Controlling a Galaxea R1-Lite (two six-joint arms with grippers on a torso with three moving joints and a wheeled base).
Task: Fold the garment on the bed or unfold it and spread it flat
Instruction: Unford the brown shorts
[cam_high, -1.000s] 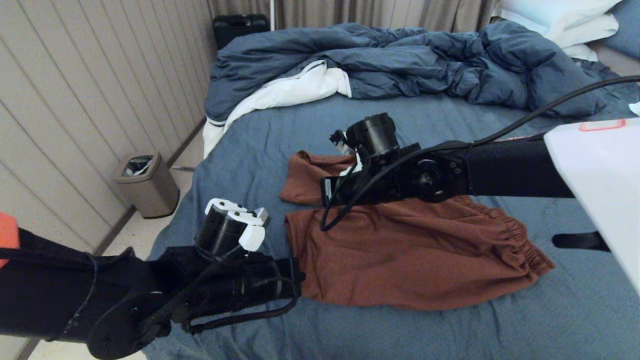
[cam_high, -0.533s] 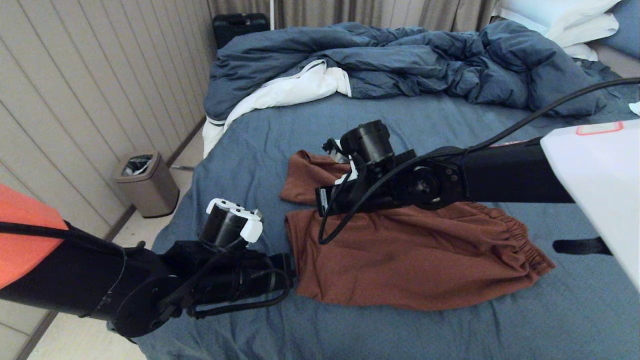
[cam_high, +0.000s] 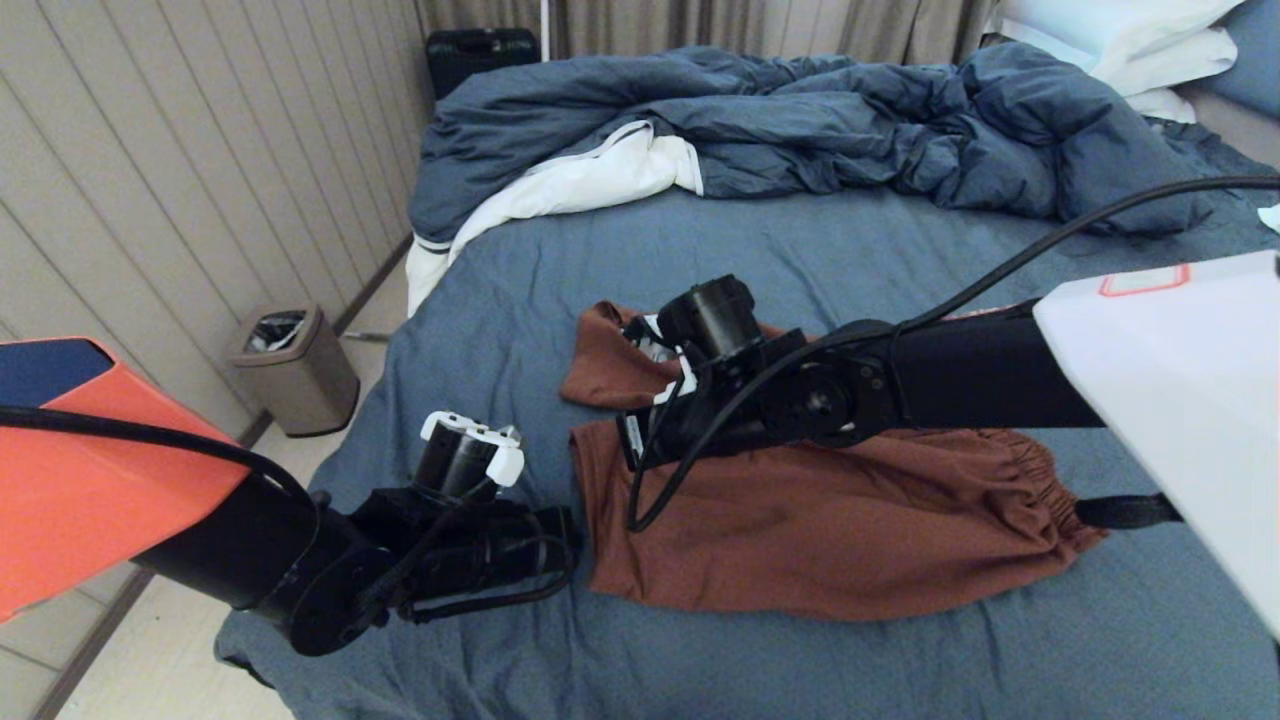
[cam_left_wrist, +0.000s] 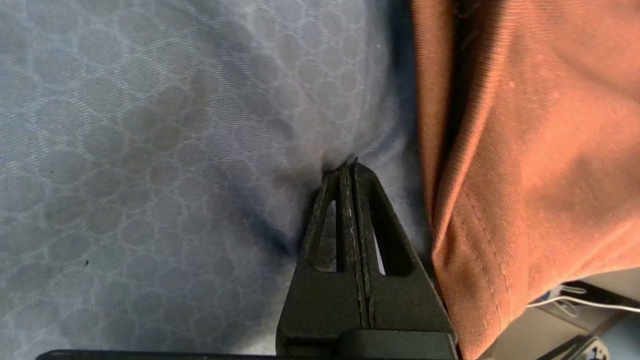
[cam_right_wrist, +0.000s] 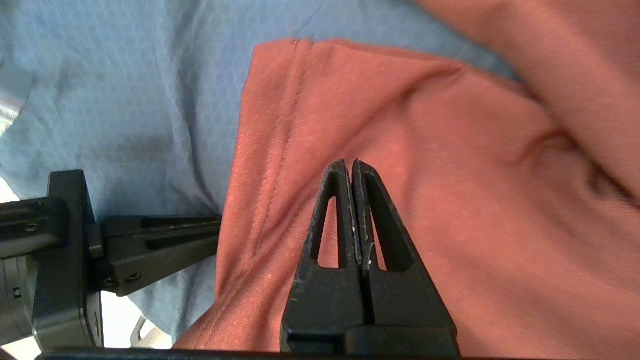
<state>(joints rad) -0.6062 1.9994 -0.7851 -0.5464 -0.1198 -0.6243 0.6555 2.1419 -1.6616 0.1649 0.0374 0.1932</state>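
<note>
The rust-brown garment (cam_high: 820, 530) lies crumpled on the bed's slate-blue sheet (cam_high: 800, 250), with one leg bunched at its far left. My left gripper (cam_high: 572, 535) is shut and empty. Its tips (cam_left_wrist: 348, 167) press into the sheet (cam_left_wrist: 150, 150) just beside the garment's hem (cam_left_wrist: 540, 150). My right gripper (cam_high: 632, 450) is shut too, with nothing between its tips (cam_right_wrist: 349, 165), right over the garment's fabric (cam_right_wrist: 425, 150) near the stitched hem. The left gripper (cam_right_wrist: 212, 234) also shows in the right wrist view at that hem. Drawstring and print are hidden.
A bunched blue duvet (cam_high: 800, 120) with white lining (cam_high: 580, 180) fills the far side of the bed, with white pillows (cam_high: 1130, 40) at the far right. Beyond the bed's left edge stand a waste bin (cam_high: 290, 365) on the floor and a panelled wall.
My right arm has come down and nearer, over the garment's left part. My left arm has come down, its tips now just off the hem. The garment has barely shifted.
</note>
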